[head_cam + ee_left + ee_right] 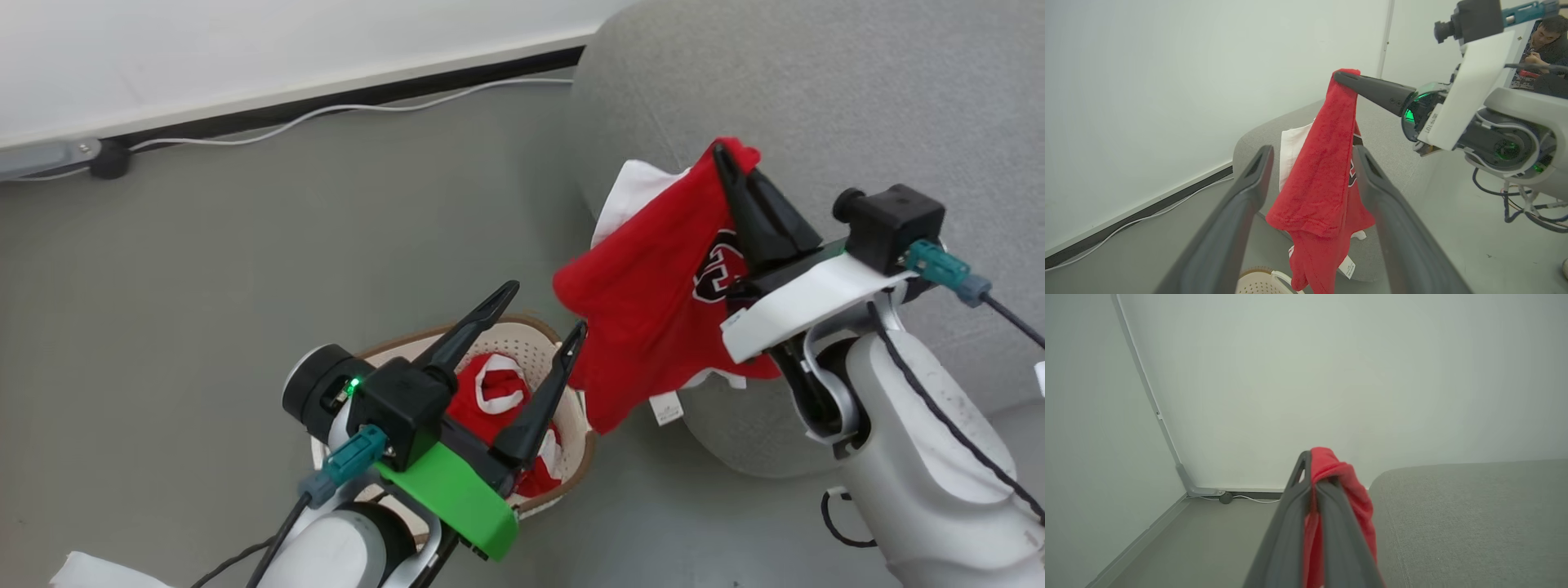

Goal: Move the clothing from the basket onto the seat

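My right pincer (pixel 725 157): clamped on soft red jersey (pixel 645 310)
My left pincer (pixel 545 309): wide apart above cream perforated plastic basket (pixel 526 339)

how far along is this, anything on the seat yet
Done: no garment clearly rests on the seat. In hand: the right tool is shut on a red jersey hanging by the seat's edge. To do: set it down, then clear the red clothing in the basket under the open left tool.

We see bright, even light and only faint shadows on the floor (pixel 204 286). Both wrist views bow at their edges, where the near fingers (pixel 1227 228) blur.
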You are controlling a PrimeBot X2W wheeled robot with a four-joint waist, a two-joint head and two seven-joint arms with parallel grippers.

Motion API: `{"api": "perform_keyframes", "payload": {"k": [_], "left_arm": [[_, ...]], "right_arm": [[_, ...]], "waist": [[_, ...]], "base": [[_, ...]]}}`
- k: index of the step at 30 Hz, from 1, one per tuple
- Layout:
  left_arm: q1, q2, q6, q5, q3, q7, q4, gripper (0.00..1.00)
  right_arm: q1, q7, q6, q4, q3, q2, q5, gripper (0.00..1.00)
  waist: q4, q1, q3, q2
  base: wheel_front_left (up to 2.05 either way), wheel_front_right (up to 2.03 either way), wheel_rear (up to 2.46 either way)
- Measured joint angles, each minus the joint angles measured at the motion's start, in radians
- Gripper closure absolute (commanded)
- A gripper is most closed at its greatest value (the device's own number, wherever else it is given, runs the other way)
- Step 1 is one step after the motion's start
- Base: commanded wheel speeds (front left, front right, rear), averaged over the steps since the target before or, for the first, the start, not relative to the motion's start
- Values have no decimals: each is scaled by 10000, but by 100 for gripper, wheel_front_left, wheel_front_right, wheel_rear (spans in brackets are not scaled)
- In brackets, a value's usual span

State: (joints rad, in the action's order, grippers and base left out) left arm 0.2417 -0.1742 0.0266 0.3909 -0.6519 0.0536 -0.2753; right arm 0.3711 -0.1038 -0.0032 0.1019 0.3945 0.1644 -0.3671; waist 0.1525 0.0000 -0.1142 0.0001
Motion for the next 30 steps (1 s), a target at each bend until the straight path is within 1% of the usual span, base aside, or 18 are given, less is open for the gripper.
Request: {"api": "perform_keyframes", "payload": {"k": [3,6,12,13,14,15,19,26,30], "left_arm": [[2,-8,0,-50,-21,73,-111,0],[33,-31,0,-324,-48,161,-226,0],[166,-127,2,-445,-71,272,-307,0],[309,-142,2,-489,-73,349,-347,0],[362,-150,4,-514,-71,351,-357,0],[402,-163,8,-518,-71,368,-359,0],[514,-217,10,-529,-67,491,-405,0],[742,-307,17,-610,-77,617,-422,0],[894,-297,132,-610,-115,688,-424,0]], "right_arm": [[56,-21,-77,-38,-228,100,-40,100],[105,-92,-165,-90,-420,226,-56,100],[116,-249,-184,-100,-721,293,-134,100],[116,-328,-265,-98,-851,307,-192,100],[117,-370,-276,-98,-917,314,-226,100],[117,-422,-341,-92,-965,313,-238,100],[118,-554,-420,-90,-1175,295,-445,100],[131,-765,-433,-67,-1300,207,-571,100],[231,-865,-487,8,-1563,205,-662,100]], "waist": [[237,0,-194,0],[458,0,-422,0],[904,0,-888,0],[1042,0,-1047,0],[1110,0,-1123,0],[1182,0,-1197,0],[1445,0,-1472,0],[1801,0,-1841,0],[1980,0,-2049,0]], "base": [[0,0,0],[0,0,0],[0,0,0],[0,0,0],[0,0,0],[0,0,0],[0,0,0],[0,0,0],[0,0,0]]}}
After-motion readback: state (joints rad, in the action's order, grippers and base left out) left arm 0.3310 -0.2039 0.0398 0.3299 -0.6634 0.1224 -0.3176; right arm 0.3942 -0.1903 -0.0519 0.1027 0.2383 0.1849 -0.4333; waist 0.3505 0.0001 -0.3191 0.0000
